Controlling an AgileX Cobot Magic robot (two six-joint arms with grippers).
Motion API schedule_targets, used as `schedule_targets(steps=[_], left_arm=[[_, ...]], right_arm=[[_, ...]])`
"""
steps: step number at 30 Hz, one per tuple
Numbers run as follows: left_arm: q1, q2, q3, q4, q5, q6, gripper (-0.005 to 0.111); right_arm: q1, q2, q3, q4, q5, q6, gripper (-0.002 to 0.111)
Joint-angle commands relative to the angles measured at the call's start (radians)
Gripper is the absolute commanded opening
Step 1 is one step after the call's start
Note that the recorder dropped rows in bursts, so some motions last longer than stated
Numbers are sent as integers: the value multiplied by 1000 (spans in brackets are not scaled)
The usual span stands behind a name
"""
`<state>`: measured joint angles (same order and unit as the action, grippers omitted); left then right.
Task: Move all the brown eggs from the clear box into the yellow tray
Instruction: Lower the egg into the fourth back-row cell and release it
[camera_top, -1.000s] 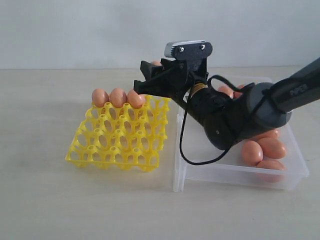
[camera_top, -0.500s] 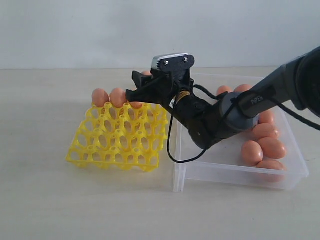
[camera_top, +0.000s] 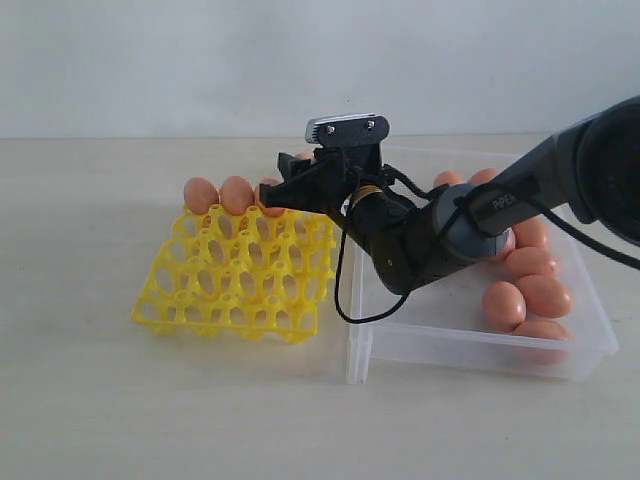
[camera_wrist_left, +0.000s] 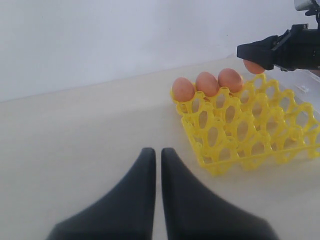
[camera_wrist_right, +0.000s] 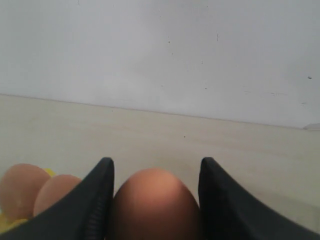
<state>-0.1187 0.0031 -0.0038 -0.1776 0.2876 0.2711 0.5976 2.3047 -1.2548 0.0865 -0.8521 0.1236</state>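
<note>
We are gripping a brown egg (camera_wrist_right: 154, 205) in our right jaws above the yellow tray (camera_top: 240, 275); left jaws are sitting closed.

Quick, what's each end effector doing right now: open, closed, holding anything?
Left end effector: closed, holding nothing.
Right end effector: closed on a brown egg.

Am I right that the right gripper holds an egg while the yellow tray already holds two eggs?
Not quite: the yellow tray holds three eggs, not two, as the left wrist view shows. The right gripper does hold an egg.
</note>
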Motion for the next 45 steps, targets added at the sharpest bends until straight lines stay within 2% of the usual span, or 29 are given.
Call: schedule_targets(steps=[1, 40, 45], left_arm=[[-6, -3, 4, 2, -4, 0, 4], [-6, -3, 4, 2, -4, 0, 4], [-6, -3, 4, 2, -4, 0, 4]], right_arm=[[-1, 20, -4, 16, -6, -10, 0], [-12, 26, -4, 36, 11, -55, 0], [-12, 26, -4, -15, 12, -55, 0]])
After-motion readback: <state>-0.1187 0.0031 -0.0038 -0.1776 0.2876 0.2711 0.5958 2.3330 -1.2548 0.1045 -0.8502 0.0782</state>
